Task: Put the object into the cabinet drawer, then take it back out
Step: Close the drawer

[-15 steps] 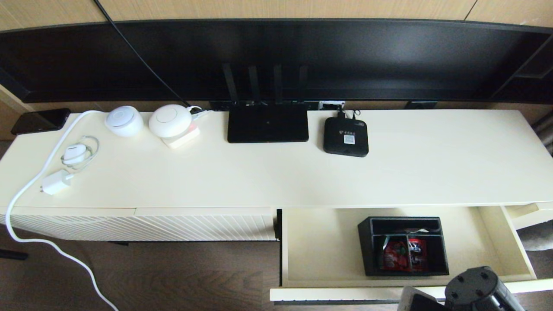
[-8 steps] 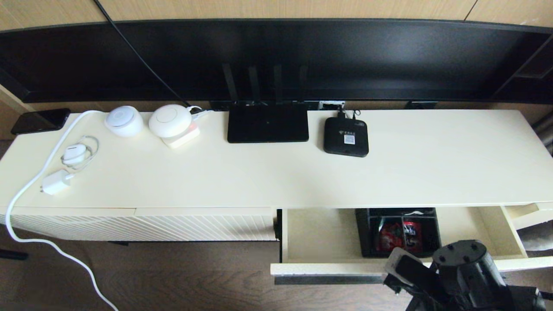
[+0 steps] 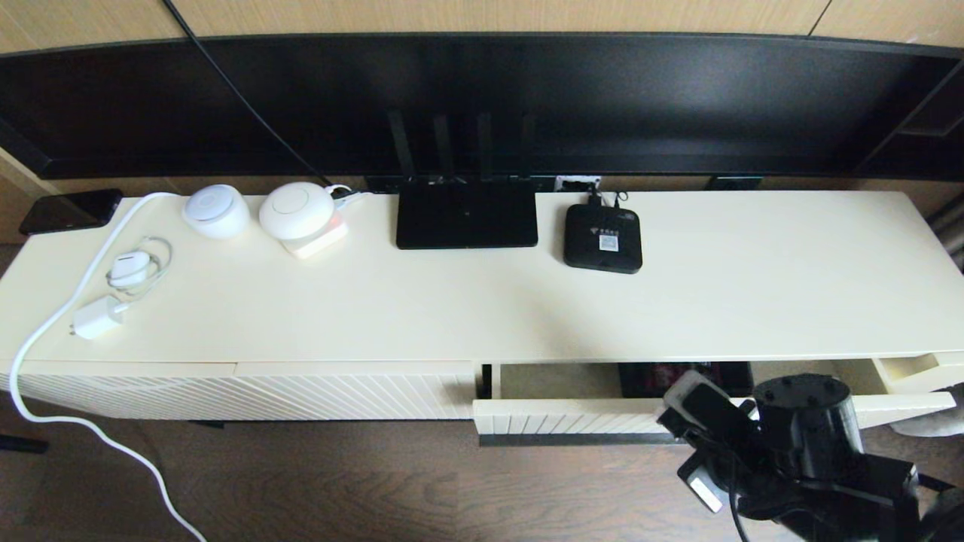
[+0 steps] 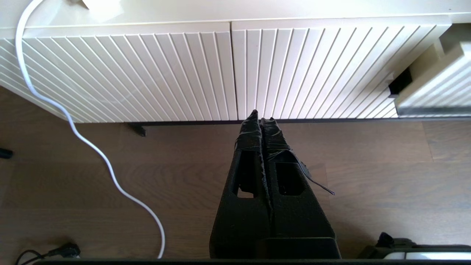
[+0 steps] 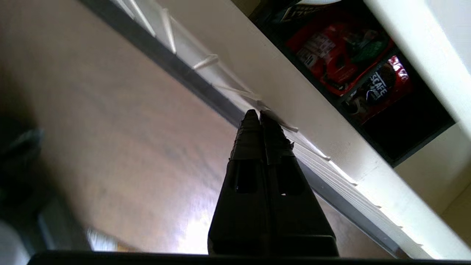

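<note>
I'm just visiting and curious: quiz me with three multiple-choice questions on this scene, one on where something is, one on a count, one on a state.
1. Where is the black organizer box?
A. on the cabinet top
B. inside the cabinet drawer
C. on the floor

2. How many antennas stand on the router?
A. two
B. four
C. six

3. How is the right gripper?
A. shut, tips at the drawer front
B. wide open
C. shut on a cable

Answers: 1 B, its red packets show over the drawer front in the right wrist view. 2 B, four rods rise behind it. 3 A, its fingers are pressed together.
</note>
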Controlling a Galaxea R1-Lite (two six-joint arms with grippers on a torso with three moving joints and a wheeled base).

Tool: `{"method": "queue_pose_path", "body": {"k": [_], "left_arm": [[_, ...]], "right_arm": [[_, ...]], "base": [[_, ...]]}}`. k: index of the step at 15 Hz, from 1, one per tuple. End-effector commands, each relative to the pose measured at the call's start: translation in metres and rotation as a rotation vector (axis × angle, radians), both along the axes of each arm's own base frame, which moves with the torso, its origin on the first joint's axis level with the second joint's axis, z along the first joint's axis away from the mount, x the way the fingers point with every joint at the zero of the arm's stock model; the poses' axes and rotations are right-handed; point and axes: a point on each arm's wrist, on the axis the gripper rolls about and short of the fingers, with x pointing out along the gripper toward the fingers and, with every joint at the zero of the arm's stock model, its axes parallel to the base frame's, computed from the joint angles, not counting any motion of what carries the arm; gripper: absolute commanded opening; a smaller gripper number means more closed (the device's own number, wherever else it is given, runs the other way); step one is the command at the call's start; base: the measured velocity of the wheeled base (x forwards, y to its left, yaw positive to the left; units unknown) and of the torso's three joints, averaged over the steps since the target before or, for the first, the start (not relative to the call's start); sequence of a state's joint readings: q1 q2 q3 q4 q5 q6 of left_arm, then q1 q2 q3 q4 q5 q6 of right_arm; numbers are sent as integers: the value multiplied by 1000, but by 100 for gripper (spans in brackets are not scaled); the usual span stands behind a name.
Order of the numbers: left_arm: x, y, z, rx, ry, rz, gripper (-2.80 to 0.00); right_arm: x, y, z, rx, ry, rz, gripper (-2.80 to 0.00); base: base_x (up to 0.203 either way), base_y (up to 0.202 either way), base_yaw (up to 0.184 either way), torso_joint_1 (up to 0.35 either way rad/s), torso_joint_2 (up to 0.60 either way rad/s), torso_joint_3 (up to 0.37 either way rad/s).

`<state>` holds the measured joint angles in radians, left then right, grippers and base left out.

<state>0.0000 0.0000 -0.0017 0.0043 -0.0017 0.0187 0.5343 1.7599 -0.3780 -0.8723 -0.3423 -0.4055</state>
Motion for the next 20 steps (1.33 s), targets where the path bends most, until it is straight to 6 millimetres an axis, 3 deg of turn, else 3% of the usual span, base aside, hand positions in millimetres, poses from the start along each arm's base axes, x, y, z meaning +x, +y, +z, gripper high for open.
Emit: {"method": "queue_pose_path", "body": {"k": [1, 5, 11, 20], "left_arm": [[0, 0, 0, 0, 0, 0, -280], [0, 0, 0, 0, 2, 0, -280], [0, 0, 0, 0, 2, 0, -280], [0, 0, 0, 0, 2, 0, -280]], "right_arm": [[10, 3, -5, 17, -36, -10, -280], [21, 9, -1, 74, -128, -14, -280], [21, 8, -5, 94, -159, -18, -280], [-20, -14, 41, 113, -234, 1, -280]], "base": [[0, 0, 0, 0, 0, 0], [0, 0, 0, 0, 0, 0], [0, 0, 0, 0, 0, 0], [0, 0, 0, 0, 0, 0]]}}
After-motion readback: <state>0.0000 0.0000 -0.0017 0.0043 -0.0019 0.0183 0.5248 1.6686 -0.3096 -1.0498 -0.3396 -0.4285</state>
